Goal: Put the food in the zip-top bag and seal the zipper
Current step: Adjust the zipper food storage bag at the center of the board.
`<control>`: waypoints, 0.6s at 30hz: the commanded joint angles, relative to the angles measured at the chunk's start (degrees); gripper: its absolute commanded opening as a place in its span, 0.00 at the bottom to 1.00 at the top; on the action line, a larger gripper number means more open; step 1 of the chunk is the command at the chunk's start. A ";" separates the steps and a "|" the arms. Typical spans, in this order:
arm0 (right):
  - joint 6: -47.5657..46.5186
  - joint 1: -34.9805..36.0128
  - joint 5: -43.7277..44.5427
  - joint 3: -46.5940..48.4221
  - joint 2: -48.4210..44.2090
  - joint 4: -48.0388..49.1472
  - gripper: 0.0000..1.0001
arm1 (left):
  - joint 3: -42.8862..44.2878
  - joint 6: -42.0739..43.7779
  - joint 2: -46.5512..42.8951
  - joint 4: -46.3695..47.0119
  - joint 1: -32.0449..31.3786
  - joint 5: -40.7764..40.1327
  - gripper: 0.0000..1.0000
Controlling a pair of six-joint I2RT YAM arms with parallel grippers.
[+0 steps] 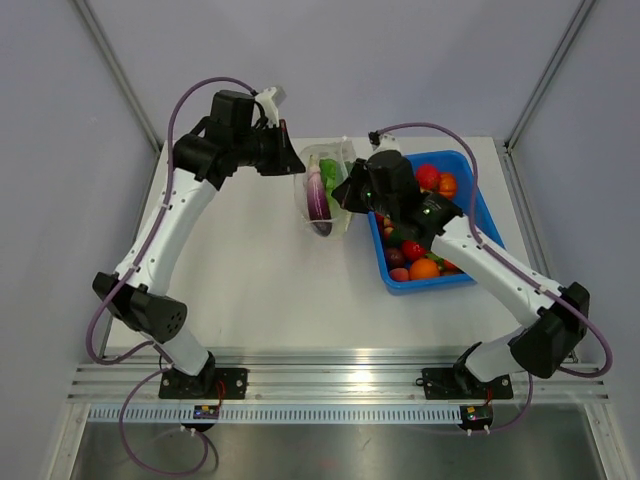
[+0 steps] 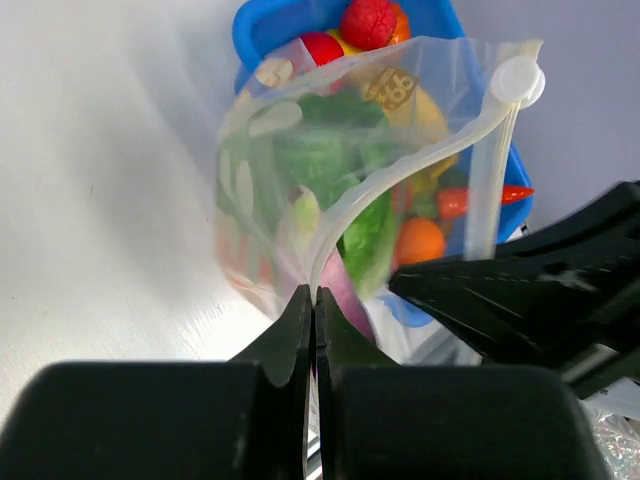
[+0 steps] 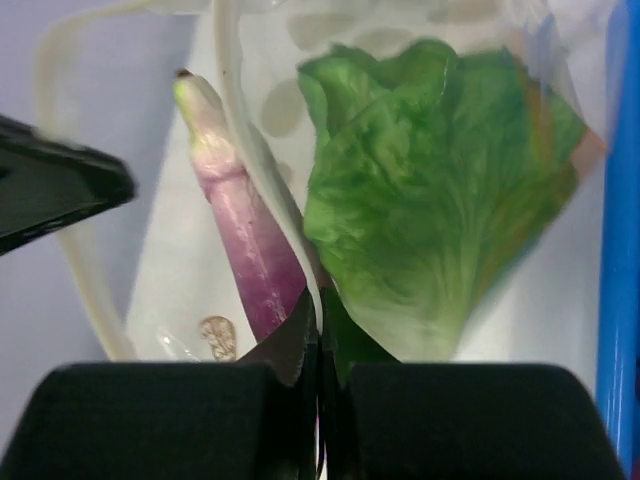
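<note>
The clear dotted zip-top bag (image 1: 325, 190) hangs between my two grippers over the table. Inside it are the purple eggplant (image 1: 317, 195) and the green lettuce (image 1: 330, 166); both show in the right wrist view, eggplant (image 3: 245, 235) left of lettuce (image 3: 420, 200). My left gripper (image 2: 315, 295) is shut on the bag's mouth edge, where the zipper (image 2: 400, 175) curves up to a white slider tab (image 2: 517, 80). My right gripper (image 3: 320, 300) is shut on the opposite mouth edge (image 3: 250, 150). In the top view the left gripper (image 1: 296, 160) and the right gripper (image 1: 345, 195) flank the bag.
The blue tray (image 1: 480, 215) stands right of the bag, with several red, orange and yellow toy pieces (image 1: 425, 265) in it. It shows behind the bag in the left wrist view (image 2: 255, 25). The right arm lies across the tray. Grey walls enclose the table.
</note>
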 commanded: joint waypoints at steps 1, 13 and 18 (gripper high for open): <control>4.50 0.56 0.49 -5.35 6.56 0.44 0.00 | -5.01 1.28 3.67 0.28 -0.11 -1.13 0.00; 10.74 0.56 3.12 -11.33 2.89 5.01 0.00 | -4.48 5.67 4.64 -1.73 -0.11 0.36 0.58; 14.17 0.56 0.49 -11.24 2.01 5.72 0.00 | -11.33 9.44 -4.39 0.97 -0.11 -4.62 0.95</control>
